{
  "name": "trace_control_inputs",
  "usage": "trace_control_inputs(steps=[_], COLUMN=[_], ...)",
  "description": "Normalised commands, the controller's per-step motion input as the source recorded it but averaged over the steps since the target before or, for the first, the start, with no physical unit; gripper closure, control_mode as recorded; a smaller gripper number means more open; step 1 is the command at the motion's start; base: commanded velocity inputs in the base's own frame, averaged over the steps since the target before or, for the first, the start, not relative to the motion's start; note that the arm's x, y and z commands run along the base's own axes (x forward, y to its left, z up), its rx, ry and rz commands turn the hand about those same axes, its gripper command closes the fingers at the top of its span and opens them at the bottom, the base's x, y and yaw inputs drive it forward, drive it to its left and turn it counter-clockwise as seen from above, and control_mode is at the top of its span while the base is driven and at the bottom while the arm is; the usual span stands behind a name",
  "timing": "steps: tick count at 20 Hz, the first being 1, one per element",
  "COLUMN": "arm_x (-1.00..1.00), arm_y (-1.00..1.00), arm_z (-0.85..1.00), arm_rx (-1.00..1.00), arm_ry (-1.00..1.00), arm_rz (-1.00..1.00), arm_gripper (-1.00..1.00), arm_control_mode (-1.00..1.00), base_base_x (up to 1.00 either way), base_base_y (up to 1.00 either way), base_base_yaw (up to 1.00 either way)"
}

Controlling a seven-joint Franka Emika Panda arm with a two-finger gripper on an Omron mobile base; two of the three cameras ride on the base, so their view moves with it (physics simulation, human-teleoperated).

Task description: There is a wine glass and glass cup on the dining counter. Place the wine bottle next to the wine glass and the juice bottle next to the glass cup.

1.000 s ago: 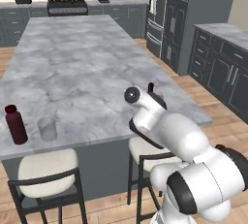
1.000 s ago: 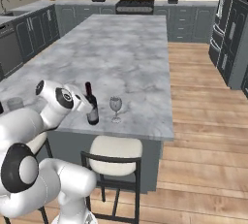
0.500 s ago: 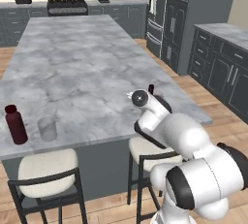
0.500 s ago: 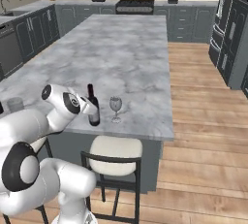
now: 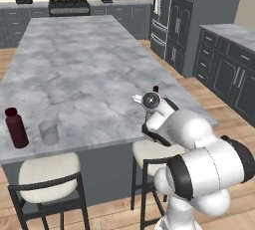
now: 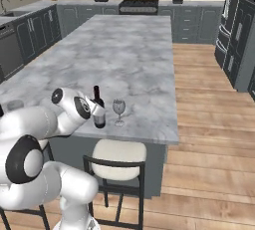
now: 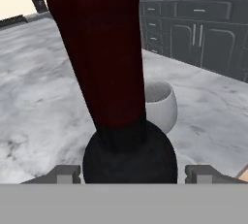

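Gripper [image 7: 128, 174] fingers appear as two small grey tips [image 7: 65, 173] set wide to either side of the slim dark wine bottle with a dark-red neck [image 7: 109, 72]. The tips stay around the bottle as it moves along with the hand, so the jaws read as still holding it.

In the right base view the wine bottle [image 6: 98, 108] stands upright on the long grey-white veined marble dining counter [image 6: 124, 59], near its front edge, with the small clear stemmed wine glass [image 6: 118, 110] just beside it on the side away from the arm. That pairing is the arrangement the task requires for this bottle; judged from the bottle still shifting with the hand, the placement is not yet complete.

Further along the same front edge, in the left base view, the stout maroon juice bottle with a red cap [image 5: 16, 128] stands just beside the short clear straight-sided glass cup [image 5: 49, 132]. This pair therefore appears to be in place.

Materials:
- Counter top: polished, flat, veined stone.
- Wine glass: thin, transparent, with a rounded bowl [image 7: 159, 105] on a narrow stem; judged easy to tip.
- Wine bottle: smooth, cylindrical, opaque, with a broad black shoulder.
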Motion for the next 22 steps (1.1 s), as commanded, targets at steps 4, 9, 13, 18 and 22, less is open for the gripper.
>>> trace_control_inputs(steps=[4,9,13,18,22], arm_x=[0.13,0.08,0.17,0.32,0.21], arm_y=[0.02,0.01,0.03,0.03,0.04], arm_z=[-0.19,-0.20,-0.18,-0.17,-0.23], arm_rx=[0.00,0.00,0.00,-0.01,-0.01], arm_ry=[0.00,0.00,-0.01,-0.03,0.00], arm_rz=[0.02,0.00,0.00,0.00,-0.02], arm_gripper=[1.00,1.00,1.00,1.00,1.00], arm_control_mode=[-1.00,-1.00,-1.00,-1.00,-1.00], base_base_x=[0.00,0.00,0.00,0.00,0.00], base_base_y=[0.00,0.00,0.00,0.00,0.00], base_base_yaw=[0.00,0.00,0.00,0.00,0.00])
